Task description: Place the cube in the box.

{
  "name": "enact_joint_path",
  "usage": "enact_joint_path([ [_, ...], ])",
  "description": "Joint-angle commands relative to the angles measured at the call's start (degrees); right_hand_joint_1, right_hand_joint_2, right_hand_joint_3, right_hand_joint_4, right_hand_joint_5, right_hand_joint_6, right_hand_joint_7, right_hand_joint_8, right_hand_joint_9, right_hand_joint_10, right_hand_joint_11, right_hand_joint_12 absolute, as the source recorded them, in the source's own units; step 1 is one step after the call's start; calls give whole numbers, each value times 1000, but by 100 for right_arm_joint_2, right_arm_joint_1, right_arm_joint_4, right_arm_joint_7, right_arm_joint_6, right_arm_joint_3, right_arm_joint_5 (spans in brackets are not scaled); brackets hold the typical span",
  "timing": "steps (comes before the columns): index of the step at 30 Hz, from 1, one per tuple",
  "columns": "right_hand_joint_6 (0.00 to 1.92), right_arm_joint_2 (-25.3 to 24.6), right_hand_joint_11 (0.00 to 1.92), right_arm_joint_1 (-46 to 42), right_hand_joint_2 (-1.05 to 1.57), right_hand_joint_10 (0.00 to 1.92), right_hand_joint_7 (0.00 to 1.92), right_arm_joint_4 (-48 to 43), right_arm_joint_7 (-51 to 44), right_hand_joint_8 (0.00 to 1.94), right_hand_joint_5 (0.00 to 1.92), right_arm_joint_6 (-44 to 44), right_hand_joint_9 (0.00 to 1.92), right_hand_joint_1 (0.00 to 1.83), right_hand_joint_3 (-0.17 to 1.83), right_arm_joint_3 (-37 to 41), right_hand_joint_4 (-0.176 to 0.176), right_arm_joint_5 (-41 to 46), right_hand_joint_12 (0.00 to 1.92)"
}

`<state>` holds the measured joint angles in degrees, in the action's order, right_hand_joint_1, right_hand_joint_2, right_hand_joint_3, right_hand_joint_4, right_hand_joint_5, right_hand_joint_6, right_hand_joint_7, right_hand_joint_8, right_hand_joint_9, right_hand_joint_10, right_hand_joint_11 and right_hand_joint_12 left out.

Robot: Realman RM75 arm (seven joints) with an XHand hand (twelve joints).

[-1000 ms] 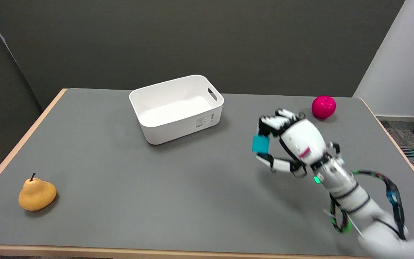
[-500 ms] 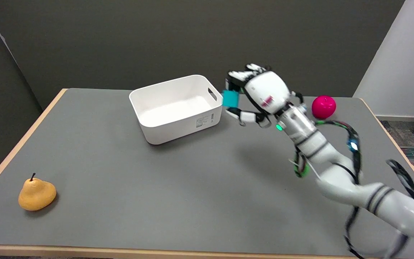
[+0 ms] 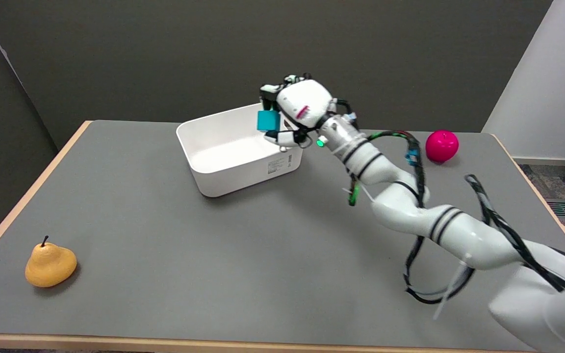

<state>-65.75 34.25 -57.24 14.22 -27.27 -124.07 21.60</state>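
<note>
Teal cube (image 3: 268,120), pinched in the fingers of the robot's right hand (image 3: 292,110), hangs above the right end of the open white box (image 3: 214,169) on a grey table (image 3: 174,245); a yellow pear (image 3: 50,264) and a magenta apple (image 3: 442,145) sit well apart.

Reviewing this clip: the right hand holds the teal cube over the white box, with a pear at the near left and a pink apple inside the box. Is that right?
Not quite. The head view shows the pink apple on the table at the far right, not inside the white box. The rest holds: the right hand holds the teal cube over the box, pear near left.
</note>
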Motion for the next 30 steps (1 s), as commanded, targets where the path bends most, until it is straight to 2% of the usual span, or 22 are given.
enact_joint_path([
  [1, 1525, -1069, 478, 1339, 884, 1507, 921, 1582, 22, 1364, 712, 1092, 828, 1187, 697, -626, -36, -89, 1597],
  [3, 1523, -1076, 473, 1352, 881, 1515, 921, 1612, 24, 1367, 715, 1134, 829, 1186, 704, -626, -36, -89, 1592],
  [5, 1511, -1080, 502, 1344, 953, 1455, 893, 1609, 46, 1363, 690, 1203, 836, 1173, 578, -610, -35, -36, 1509],
  [7, 1518, -1064, 475, 1294, 974, 1484, 870, 1545, 231, 1393, 680, 1364, 826, 1163, 556, -565, -24, 527, 1482],
  [9, 1551, -1033, 374, 1265, 1065, 1450, 873, 1552, 333, 1287, 642, 1294, 775, 1165, 374, -553, -47, 1116, 1492],
  [10, 1186, -1021, 241, 1228, 939, 1156, 612, 1501, 292, 907, 476, 1239, 525, 947, 553, -539, -6, 1276, 1374],
  [11, 604, -1000, 82, 1209, 703, 715, 204, 1442, 283, 368, 235, 1233, 159, 607, 915, -510, 69, 1293, 1183],
  [12, 418, -974, 28, 1190, 626, 528, 70, 1361, 278, 171, 136, 1238, 46, 483, 986, -478, 91, 1293, 1106],
  [14, 301, -910, -1, 1167, 577, 326, -1, 1187, 278, 30, 44, 1269, -1, 382, 939, -466, 94, 1293, 1029],
  [16, 185, -841, -1, 1148, 542, 176, -1, 1003, 275, -1, 13, 1289, -1, 320, 907, -464, 78, 1293, 980],
  [20, 161, -655, -1, 1011, 525, 142, -1, 531, 268, -1, 11, 1272, -1, 318, 901, -394, 75, 1281, 959],
  [25, 286, -207, -1, 460, 510, 107, -1, -690, -114, -1, 36, 987, -1, 320, 893, -44, 101, 1290, 917],
  [30, 346, 563, -1, -1050, 511, 147, -1, -2544, -580, -1, 49, 674, -1, 308, 905, 1052, 99, 1486, 868],
])
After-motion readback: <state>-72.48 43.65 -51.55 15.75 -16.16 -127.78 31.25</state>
